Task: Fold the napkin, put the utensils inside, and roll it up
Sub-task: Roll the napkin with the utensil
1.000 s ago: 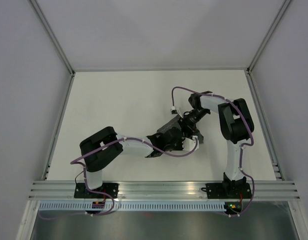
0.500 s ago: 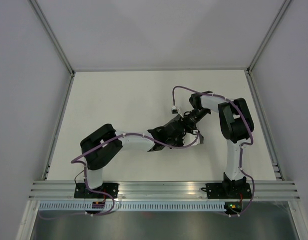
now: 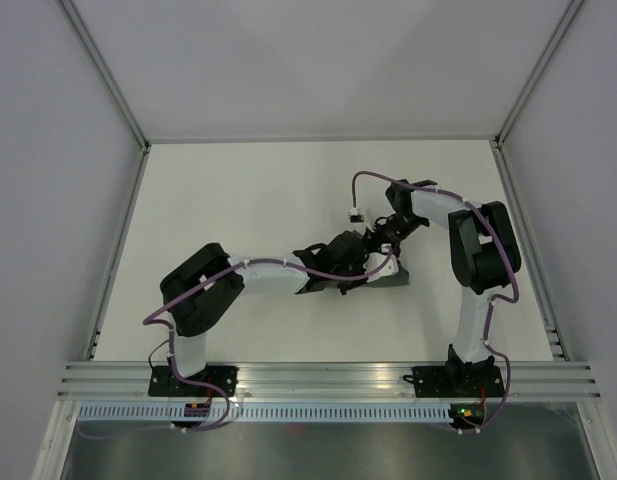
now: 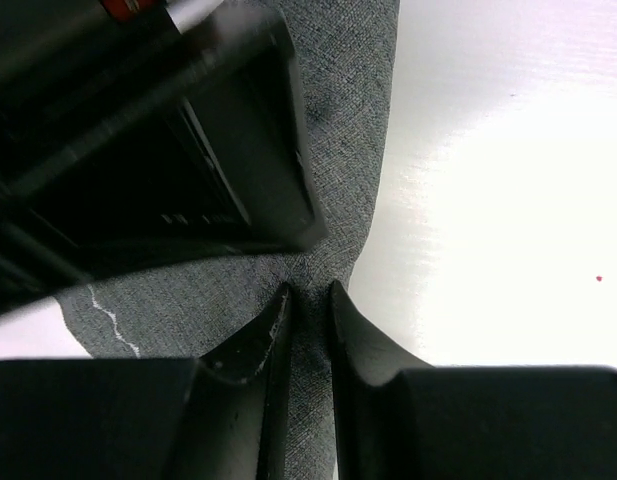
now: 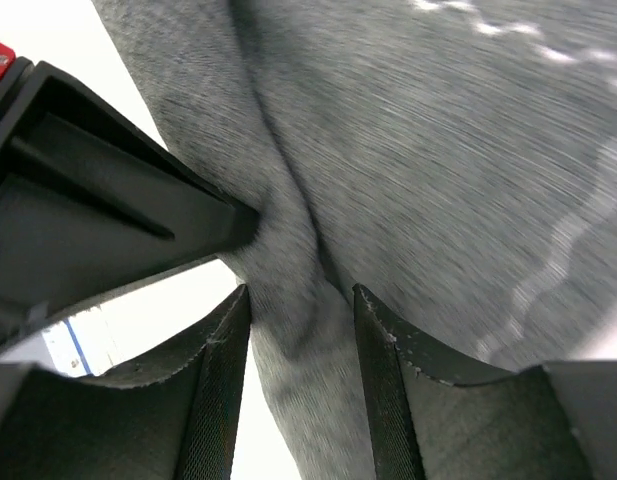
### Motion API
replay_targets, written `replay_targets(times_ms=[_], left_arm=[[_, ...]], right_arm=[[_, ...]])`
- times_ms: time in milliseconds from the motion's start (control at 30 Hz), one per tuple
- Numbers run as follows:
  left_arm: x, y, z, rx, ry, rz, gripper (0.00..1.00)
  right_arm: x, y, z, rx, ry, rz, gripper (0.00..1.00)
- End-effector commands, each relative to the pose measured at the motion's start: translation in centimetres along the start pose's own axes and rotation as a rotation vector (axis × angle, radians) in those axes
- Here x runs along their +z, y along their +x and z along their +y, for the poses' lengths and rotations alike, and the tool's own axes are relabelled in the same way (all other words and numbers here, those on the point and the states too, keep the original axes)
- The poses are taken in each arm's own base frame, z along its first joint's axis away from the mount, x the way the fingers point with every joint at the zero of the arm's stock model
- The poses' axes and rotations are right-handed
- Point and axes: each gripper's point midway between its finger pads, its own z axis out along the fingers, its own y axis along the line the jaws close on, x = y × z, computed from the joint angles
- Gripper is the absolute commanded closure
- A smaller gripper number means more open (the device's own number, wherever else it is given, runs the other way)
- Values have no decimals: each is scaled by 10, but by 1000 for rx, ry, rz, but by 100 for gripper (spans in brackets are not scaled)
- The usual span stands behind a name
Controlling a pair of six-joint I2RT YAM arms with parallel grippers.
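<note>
The dark grey napkin [image 3: 393,279] lies bunched at mid table, mostly under both grippers; only a strip shows from above. In the left wrist view the napkin [image 4: 348,120] fills the upper middle, and my left gripper [image 4: 308,290] is shut on a thin fold of it. In the right wrist view the napkin [image 5: 438,150] rises as a thick ridge between the fingers of my right gripper [image 5: 296,292], which is opening around that ridge. The two grippers meet tip to tip over the cloth, left [image 3: 356,262] and right [image 3: 376,248]. The utensil is hidden.
The white table [image 3: 248,200] is bounded by metal rails at the sides and back. A small white cable connector [image 3: 355,212] hangs on the right arm's purple cable just behind the grippers. The arm bases stand on the rail at the near edge.
My left gripper has turned in place, up against the right gripper. The right arm's elbow has shifted right. The lifted grey cloth has dropped lower, with a strip now showing at the right.
</note>
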Motion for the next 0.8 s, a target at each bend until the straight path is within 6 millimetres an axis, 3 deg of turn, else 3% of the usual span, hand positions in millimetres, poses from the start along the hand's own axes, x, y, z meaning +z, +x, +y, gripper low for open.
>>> replay_targets(times_ms=[0, 300, 367, 500, 767], left_arm=[[2, 35, -38, -145, 165, 112, 98], [-3, 35, -47, -287, 324, 117, 98], [-5, 38, -47, -334, 349, 115, 98], [-10, 38, -43, -423, 394, 103, 98], [-10, 47, -41, -593, 486, 102, 98]], right_arm=[[-30, -17, -14, -44, 111, -85, 48], [-80, -35, -31, -1, 241, -236, 48], [-87, -30, -34, 22, 258, -265, 48], [-102, -33, -28, -41, 324, -306, 49], [-110, -23, -4, -200, 433, -340, 49]])
